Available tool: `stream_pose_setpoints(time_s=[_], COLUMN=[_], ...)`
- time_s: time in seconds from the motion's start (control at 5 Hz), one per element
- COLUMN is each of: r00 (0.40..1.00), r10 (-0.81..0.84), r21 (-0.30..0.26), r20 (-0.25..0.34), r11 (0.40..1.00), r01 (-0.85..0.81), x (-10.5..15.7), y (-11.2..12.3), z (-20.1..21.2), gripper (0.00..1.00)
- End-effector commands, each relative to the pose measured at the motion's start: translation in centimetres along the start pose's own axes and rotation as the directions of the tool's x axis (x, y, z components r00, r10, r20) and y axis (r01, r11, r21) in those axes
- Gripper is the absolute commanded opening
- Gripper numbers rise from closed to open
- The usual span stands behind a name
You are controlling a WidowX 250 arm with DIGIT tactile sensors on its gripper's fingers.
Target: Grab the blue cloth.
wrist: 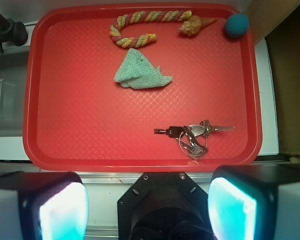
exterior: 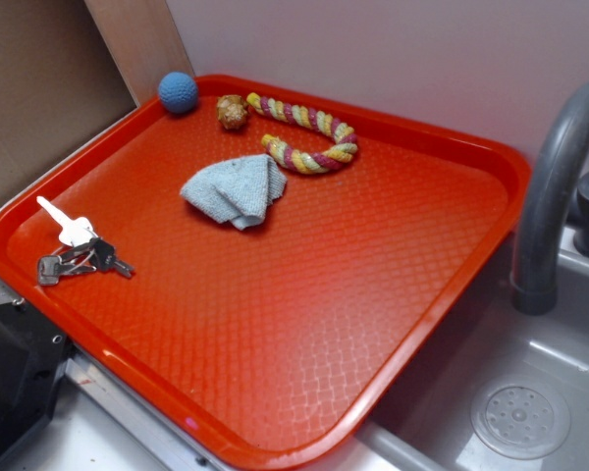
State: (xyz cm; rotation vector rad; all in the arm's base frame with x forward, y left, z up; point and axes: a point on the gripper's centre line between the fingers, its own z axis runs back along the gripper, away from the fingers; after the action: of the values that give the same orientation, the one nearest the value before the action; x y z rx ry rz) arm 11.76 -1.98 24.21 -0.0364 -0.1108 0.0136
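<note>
The blue cloth [exterior: 237, 189] [wrist: 140, 73] is a small pale grey-blue rumpled washcloth lying on the red tray [exterior: 402, 285] [wrist: 80, 125], a little behind its middle. My gripper [wrist: 147, 207] shows only in the wrist view, high above the tray's near edge and well away from the cloth. Its two pale pads stand wide apart, open, with nothing between them. The exterior view does not show the gripper.
On the tray also lie a striped rope toy [exterior: 309, 132] [wrist: 140, 27], a small brown toy [exterior: 232, 111] [wrist: 195, 25], a blue knitted ball [exterior: 178, 92] [wrist: 237, 25] and a bunch of keys [exterior: 74, 250] [wrist: 192, 135]. A sink with a grey faucet [exterior: 555, 196] is to the right.
</note>
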Motion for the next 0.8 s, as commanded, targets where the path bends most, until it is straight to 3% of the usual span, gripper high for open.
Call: stream_pose_setpoints(time_s=[0.0, 0.2, 0.4, 0.6], r00=[1.0, 0.996, 0.974, 0.949], r10=[0.0, -0.089, -0.222, -0.313], r21=[0.0, 0.0, -0.111, -0.086], r20=[0.0, 0.018, 0.043, 0.047], r11=[1.0, 0.996, 0.968, 0.945], r01=[0.0, 0.089, 0.226, 0.316], x=[0.0, 4.4, 6.8, 8.3], y=[0.0, -0.4, -0.5, -0.9], z=[0.0, -5.0, -10.2, -15.2], gripper=[1.0, 1.0, 1.0, 1.0])
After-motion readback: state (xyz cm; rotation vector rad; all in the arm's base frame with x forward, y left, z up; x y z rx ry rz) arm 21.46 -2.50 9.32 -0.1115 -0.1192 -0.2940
